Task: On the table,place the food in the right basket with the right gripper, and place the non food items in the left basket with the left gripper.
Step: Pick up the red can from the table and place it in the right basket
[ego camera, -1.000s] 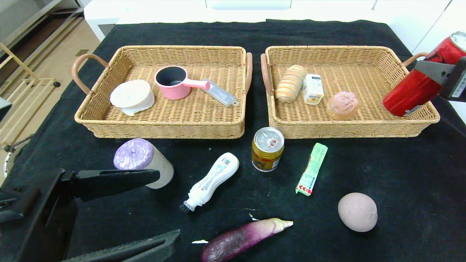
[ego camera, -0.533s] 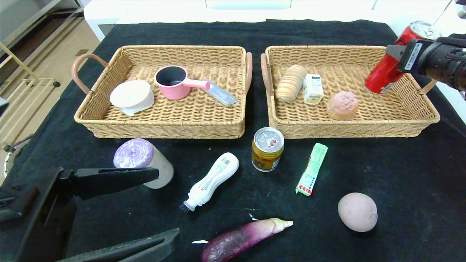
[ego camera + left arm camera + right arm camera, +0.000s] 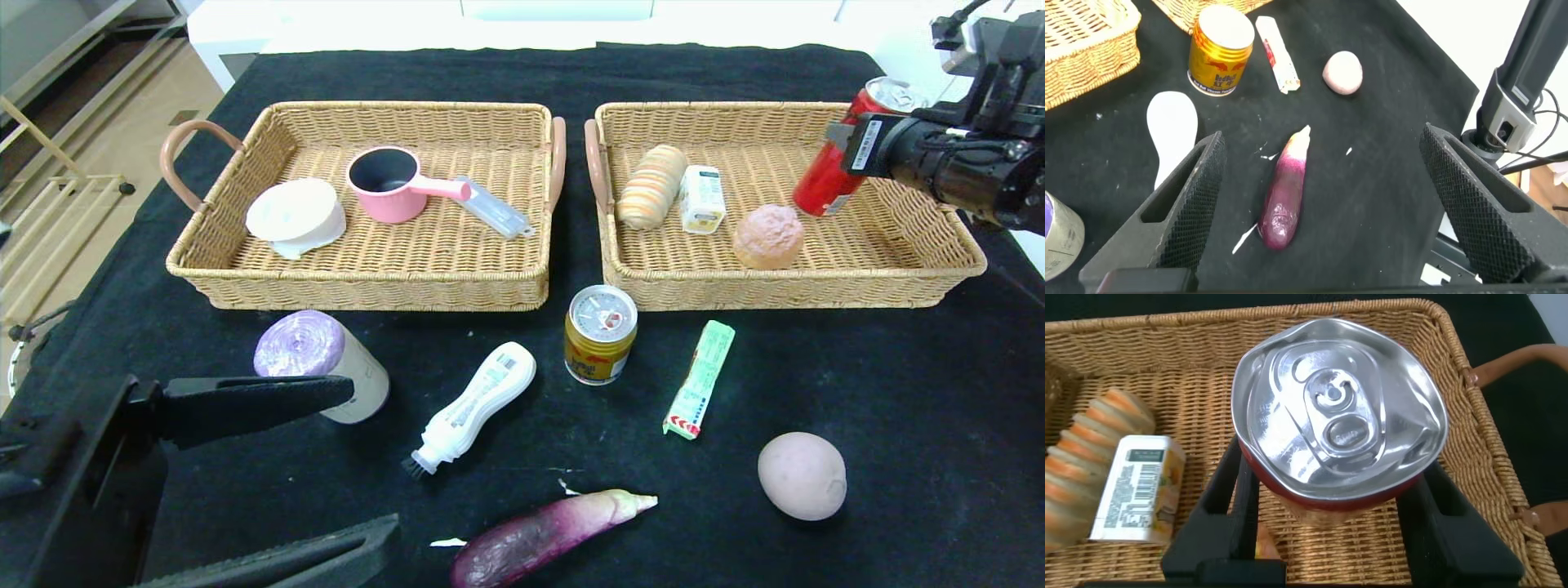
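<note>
So the right gripper (image 3: pixel 849 151) is clamped on the tall red can (image 3: pixel 829 171), holding it tilted over the far right part of the right basket (image 3: pixel 939 269); in the right wrist view you can see the fingers (image 3: pixel 1237 498) pressed against both sides of the can (image 3: pixel 1339 416), and its top looks dented. Can't tell if the can's bottom is touching the wicker or just above it. Already lying in that basket are a striped bread roll (image 3: pixel 651 186), a small white carton (image 3: pixel 702 198) right beside it and a brownish round bun (image 3: pixel 767 237). The left gripper (image 3: pixel 277 474) sits low at the near left corner of the table (image 3: pixel 898 392) with its jaws spread wide, holding nothing, near the beige roll with the purple top (image 3: pixel 318 363). The white brush (image 3: pixel 473 408) lies just right of the roll, bristles pointing toward the robot. The short gold can (image 3: pixel 600 335) stands upright just in front of the gap between the two baskets, the green stick pack (image 3: pixel 700 379) lies to its right, the potato (image 3: pixel 802 476) is nearer the robot and the eggplant (image 3: pixel 547 535) is at the near edge. The left basket (image 3: pixel 359 286) holds a pink saucepan (image 3: pixel 396 186), a white round thing (image 3: pixel 295 216) and a greyish flat item (image 3: pixel 494 208).
</note>
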Available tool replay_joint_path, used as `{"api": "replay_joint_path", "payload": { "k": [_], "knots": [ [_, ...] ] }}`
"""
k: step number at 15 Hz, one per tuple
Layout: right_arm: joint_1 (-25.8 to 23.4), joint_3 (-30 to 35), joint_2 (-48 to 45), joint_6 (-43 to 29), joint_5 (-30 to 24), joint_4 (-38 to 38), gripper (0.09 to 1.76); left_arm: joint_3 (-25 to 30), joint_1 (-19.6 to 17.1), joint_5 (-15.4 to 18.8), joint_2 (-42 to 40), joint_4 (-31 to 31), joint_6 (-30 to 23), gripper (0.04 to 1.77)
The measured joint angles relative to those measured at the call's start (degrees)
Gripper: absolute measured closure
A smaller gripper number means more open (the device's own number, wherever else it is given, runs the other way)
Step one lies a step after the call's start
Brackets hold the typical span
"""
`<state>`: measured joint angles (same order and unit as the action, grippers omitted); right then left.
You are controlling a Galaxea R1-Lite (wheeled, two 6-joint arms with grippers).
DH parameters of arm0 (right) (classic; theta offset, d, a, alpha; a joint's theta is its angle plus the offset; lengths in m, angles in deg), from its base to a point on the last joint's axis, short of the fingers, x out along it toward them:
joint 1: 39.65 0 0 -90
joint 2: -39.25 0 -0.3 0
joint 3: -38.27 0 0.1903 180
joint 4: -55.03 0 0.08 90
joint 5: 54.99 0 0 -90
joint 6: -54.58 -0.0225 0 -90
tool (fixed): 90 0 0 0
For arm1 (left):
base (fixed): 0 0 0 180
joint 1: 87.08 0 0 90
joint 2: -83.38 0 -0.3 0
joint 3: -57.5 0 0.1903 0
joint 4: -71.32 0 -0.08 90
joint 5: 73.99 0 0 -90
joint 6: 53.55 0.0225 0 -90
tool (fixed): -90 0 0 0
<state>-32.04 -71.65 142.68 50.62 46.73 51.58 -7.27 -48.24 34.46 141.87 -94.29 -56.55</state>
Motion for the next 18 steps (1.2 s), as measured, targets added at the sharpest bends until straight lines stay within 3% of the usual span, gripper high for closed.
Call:
{"api": "replay_joint_path", "payload": {
  "k": [10, 13, 18],
  "knots": [
    [-1.13, -0.4, 2.16, -0.13, 0.07, 0.22, 0.83, -0.07, 0.0, -0.02, -0.09, 0.0, 0.05, 0.09],
    [-1.16, -0.21, 1.99, -0.26, 0.33, 0.34, 0.59, -0.09, 0.0, -0.02, -0.11, 0.0, 0.05, 0.09],
    [-1.0, 1.08, 0.56, -0.13, 0.24, -0.46, 0.38, -0.09, 0.0, 0.0, -0.11, 0.0, 0.06, 0.09]
  ]
}}
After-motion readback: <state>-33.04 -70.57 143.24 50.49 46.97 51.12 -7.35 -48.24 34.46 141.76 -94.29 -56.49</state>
